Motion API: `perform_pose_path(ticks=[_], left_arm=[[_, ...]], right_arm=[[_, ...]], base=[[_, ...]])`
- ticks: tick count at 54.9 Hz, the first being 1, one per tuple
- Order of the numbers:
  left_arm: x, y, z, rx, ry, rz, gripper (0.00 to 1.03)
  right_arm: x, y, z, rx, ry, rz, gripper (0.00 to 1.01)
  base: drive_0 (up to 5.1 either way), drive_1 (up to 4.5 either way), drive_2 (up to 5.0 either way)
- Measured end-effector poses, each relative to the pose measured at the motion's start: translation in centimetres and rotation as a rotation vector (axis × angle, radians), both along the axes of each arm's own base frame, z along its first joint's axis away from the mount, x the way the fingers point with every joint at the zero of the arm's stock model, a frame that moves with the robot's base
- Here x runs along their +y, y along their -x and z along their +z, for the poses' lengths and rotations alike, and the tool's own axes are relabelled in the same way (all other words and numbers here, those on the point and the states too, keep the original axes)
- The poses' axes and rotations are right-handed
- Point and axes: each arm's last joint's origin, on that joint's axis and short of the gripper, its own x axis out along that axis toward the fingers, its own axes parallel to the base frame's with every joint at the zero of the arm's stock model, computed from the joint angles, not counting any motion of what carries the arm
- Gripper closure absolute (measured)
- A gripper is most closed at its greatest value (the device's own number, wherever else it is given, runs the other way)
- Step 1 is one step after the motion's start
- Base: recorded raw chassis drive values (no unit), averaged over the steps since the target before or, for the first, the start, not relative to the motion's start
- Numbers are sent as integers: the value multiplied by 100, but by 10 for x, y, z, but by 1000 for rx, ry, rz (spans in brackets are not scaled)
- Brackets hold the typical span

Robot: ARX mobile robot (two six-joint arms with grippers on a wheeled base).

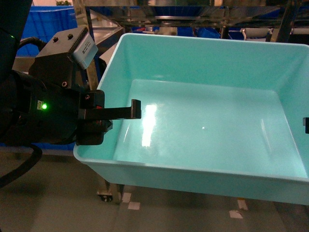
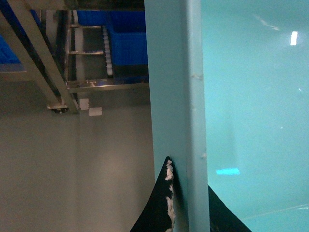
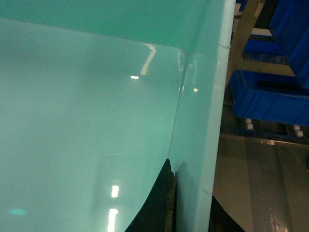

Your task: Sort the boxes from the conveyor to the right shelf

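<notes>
From the head camera I see a light turquoise, lidless plastic tote (image 1: 203, 125) with smooth tapered walls, held up off the floor in front of the steel shelf frame (image 1: 159, 19). My left gripper (image 1: 113, 116) clamps its left wall, one black finger (image 1: 130, 110) inside. My left wrist camera shows fingers (image 2: 164, 203) pinching the thin rim. My right wrist camera shows the right gripper (image 3: 186, 203) clamped likewise on the opposite wall, dark blue bins (image 3: 270, 96) beyond.

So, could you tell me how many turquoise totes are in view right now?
1: the turquoise tote is held up between the left gripper and the right gripper. Others may be hidden behind it.
</notes>
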Motion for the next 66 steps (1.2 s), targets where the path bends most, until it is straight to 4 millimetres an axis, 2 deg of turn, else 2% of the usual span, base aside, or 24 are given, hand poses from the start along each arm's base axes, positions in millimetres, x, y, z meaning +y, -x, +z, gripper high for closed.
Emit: perform_pose_path(ticks=[66], left_arm=[[0, 0, 0, -4, 1, 1, 101]], right_arm=[[0, 0, 0, -2, 0, -1, 99]], base=[[-4, 417, -424]])
